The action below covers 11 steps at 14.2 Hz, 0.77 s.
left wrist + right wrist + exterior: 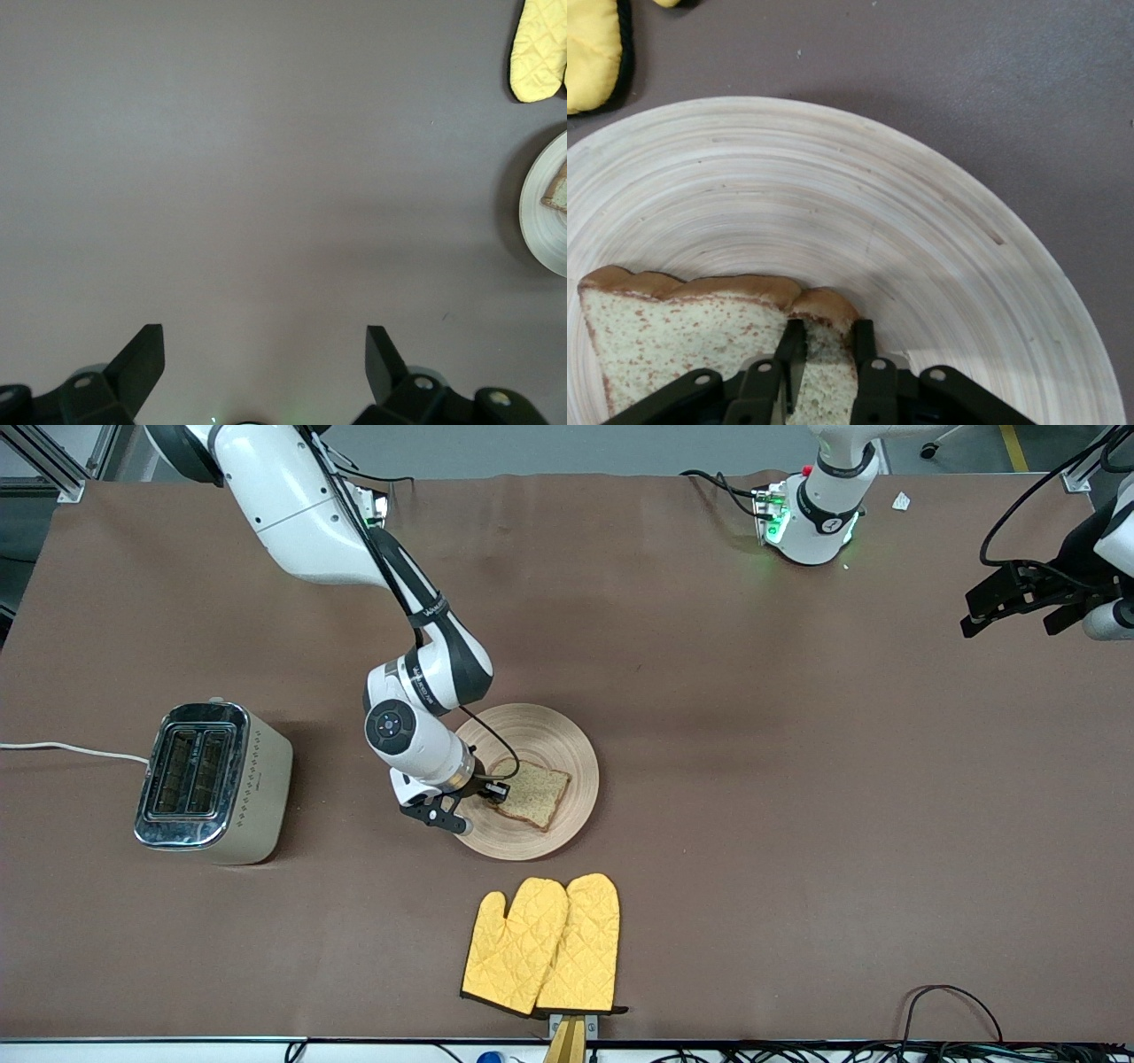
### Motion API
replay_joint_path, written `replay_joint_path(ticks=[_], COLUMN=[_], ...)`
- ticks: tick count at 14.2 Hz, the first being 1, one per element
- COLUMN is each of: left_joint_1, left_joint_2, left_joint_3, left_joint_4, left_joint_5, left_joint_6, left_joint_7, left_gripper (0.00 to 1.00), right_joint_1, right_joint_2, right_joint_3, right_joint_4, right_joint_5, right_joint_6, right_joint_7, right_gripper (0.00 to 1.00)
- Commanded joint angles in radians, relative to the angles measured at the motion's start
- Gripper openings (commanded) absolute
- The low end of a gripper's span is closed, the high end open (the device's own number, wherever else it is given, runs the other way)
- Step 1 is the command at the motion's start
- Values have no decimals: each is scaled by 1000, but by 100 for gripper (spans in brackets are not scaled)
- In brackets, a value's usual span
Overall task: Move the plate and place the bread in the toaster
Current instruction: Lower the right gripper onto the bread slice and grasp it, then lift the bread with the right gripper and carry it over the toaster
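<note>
Sitting mid-table: plate (567, 744), carrying bread (536, 790); toaster (213, 781) standing well apart toward the right arm's end. Pinching a corner of the bread: right gripper (826, 354), fingers nearly closed around the crust. Waiting over bare table: left gripper (266, 363), fingers spread wide, holding nothing.

Even overhead light, soft shadows, little glare

The brown table (797, 779) was evenly lit from above, with soft shadows pooled beside the toaster (213, 782) and under the right arm (425, 691). Its chrome top caught bright reflections. A green indicator glow spilled at the left arm's base (811, 522). In the right wrist view the plate (921, 230) and bread (682, 328) looked sharp; the left wrist view showed a dull, flat, slightly grainy tabletop.
</note>
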Motion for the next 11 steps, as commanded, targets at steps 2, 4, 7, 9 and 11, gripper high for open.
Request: replay_joint_path(ticks=[2,4,7,9,11], left_joint_1=[2,3,3,5,5], left_joint_2=[-29,-26,-16,-15,-13], left_joint_3=[-7,-6,-6,-3,-3], left_joint_4=[-26,-23,-10,-10,-10], left_joint_5=[-12,-17,-7,-7,-7], left_joint_6=[6,13,16,27,36], left_joint_7=[9,9,9,6,6], left_gripper=[100,100,100,100,100], right_joint_1=[11,7,19,-1,-28], right_joint_2=[-14,-23,-51,-52,-52], right_joint_3=[-10,-19,-87,-114,-127], right_joint_4=[-20,0,121,256,362], right_joint_5=[15,11,-87,-147,-230], right_joint_6=[-3,-56,-298,-520,-691], right_joint_7=[5,5,10,1,-65], right_gripper=[0,0,0,0,0])
